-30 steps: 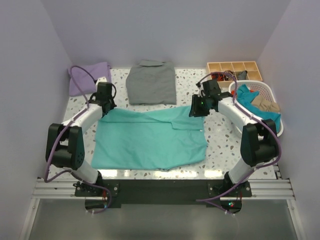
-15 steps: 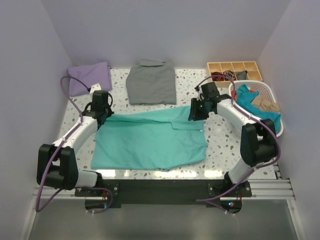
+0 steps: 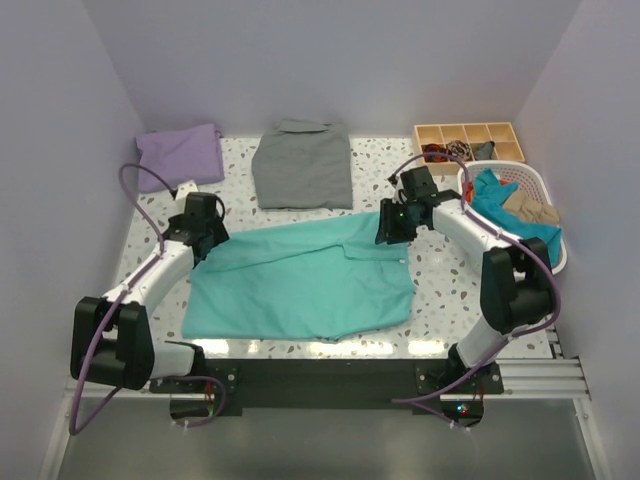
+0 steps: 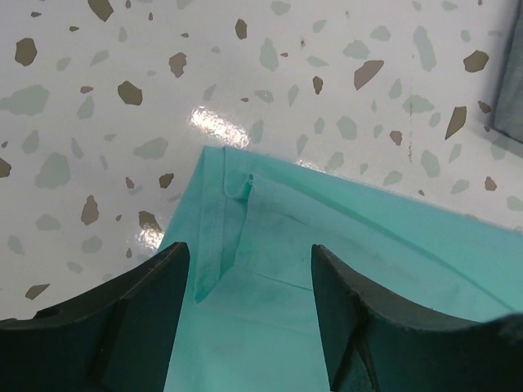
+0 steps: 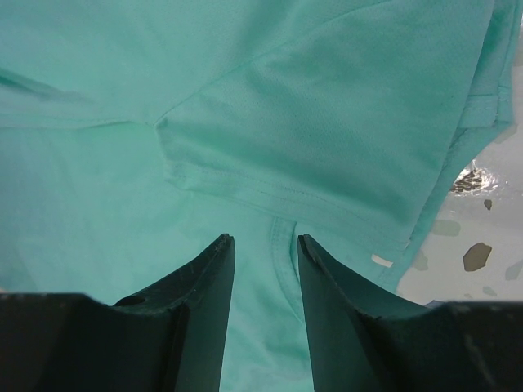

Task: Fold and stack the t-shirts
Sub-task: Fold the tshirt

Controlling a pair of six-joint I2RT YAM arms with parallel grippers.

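A turquoise t-shirt (image 3: 300, 285) lies spread across the middle of the table, its far part folded over toward me. My left gripper (image 3: 205, 238) hovers over the shirt's far-left corner (image 4: 225, 175). Its fingers (image 4: 155, 294) stand wide apart and open, with flat cloth below and nothing pinched. My right gripper (image 3: 388, 228) hangs over the shirt's far-right part, by the neck seam (image 5: 282, 261) and small white label (image 5: 381, 260). Its jaws are parted, and the cloth lies loose under the gap. A lavender t-shirt (image 3: 180, 155) sits at the far left corner.
A folded grey shirt (image 3: 303, 165) lies at the far middle. A white basket (image 3: 545, 190) holding teal and tan cloth stands at the right edge. Behind it is a wooden compartment tray (image 3: 468, 135). Walls close in on the left, right and back.
My left gripper drew the shirt's far-left corner toward me, then opened and let it go. The right gripper has barely moved and parted slightly.
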